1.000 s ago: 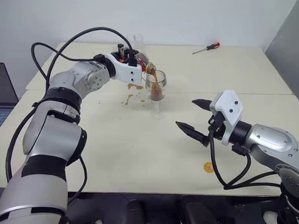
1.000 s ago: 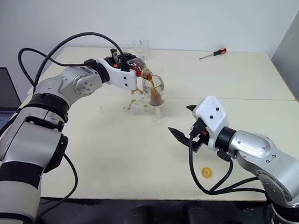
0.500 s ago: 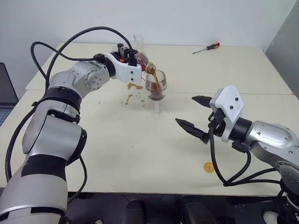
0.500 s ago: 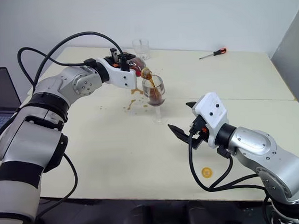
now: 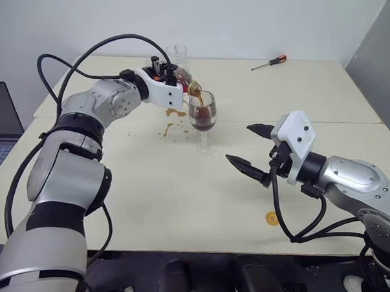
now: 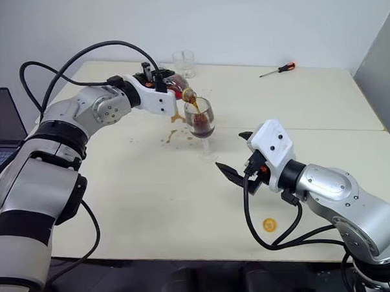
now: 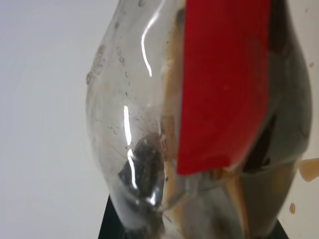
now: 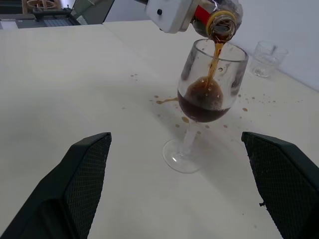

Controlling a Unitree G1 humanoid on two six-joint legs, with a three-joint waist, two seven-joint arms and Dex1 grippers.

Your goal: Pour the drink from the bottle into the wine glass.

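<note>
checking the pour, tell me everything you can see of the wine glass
The wine glass is clear, with a tulip bowl, thin stem and round foot, standing upright on the cream table. Dark brown drink fills the lower part of its bowl, and a thin stream falls in from the tilted bottle held above its rim by the left gripper. Brown splashes lie beside it. Neither gripper touches it.

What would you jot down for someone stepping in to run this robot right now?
Left gripper: shut on the bottle, tipped over the wine glass.
Right gripper: open, holding nothing, level beside the glass.
Done: the drink is streaming in; the bowl is roughly half full. Brown spills lie on the table near the glass.
Left: finish pouring, right the bottle, set it down.
</note>
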